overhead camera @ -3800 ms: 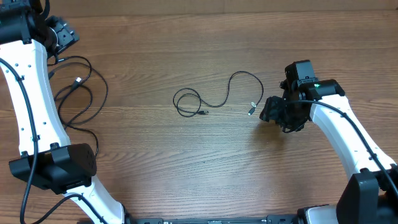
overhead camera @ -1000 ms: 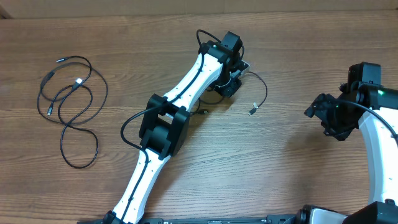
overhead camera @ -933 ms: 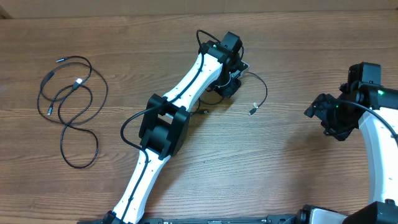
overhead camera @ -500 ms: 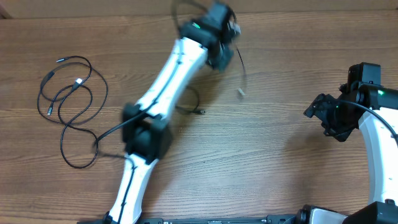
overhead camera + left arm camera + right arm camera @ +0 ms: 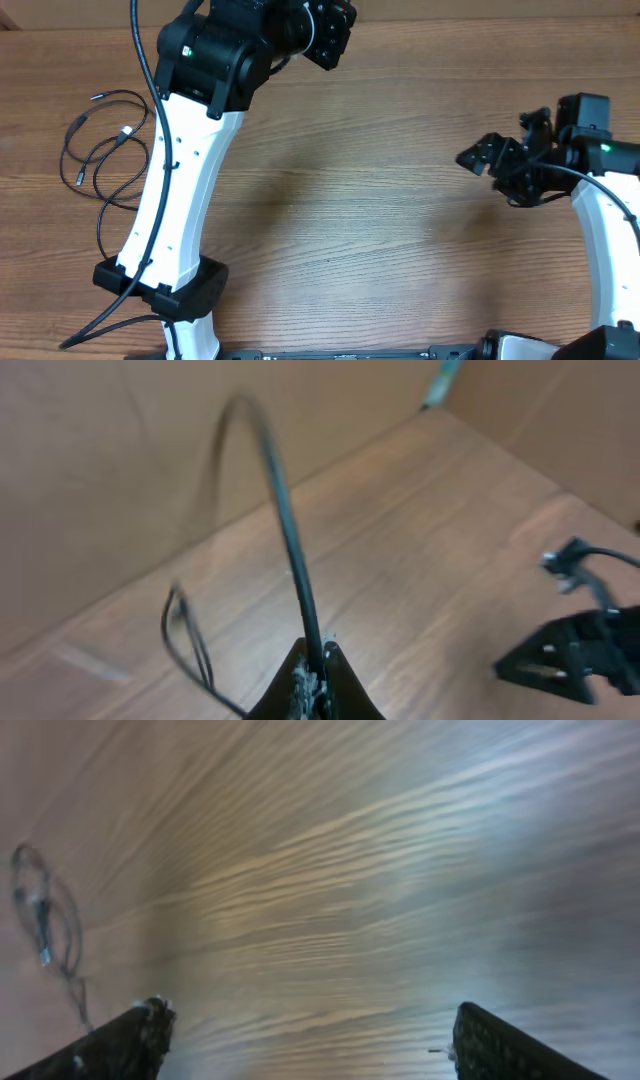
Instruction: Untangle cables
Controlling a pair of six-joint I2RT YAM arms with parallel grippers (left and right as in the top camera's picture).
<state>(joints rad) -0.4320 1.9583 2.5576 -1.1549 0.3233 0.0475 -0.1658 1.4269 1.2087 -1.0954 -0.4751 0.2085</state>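
Note:
My left gripper (image 5: 312,665) is shut on a thin black cable (image 5: 285,530). The cable rises from the jaws in an arc, and a small loop (image 5: 185,625) of it hangs to the left. In the overhead view the left gripper (image 5: 330,30) is raised near the table's far edge, and the held cable does not show there. More cables (image 5: 125,132) lie in loose loops on the table's left side. My right gripper (image 5: 497,145) hovers at the right with its jaws wide apart and nothing between them. A blurred cable loop (image 5: 40,910) shows at the far left of the right wrist view, beyond the right gripper (image 5: 310,1045).
The left arm's white links (image 5: 190,160) slant across the left half of the wooden table (image 5: 350,230), partly over the loose loops. The right arm (image 5: 580,650) shows low and to the right in the left wrist view.
The left arm swung up, lifting the middle cable off the table. The right gripper opened wider and shifted slightly left.

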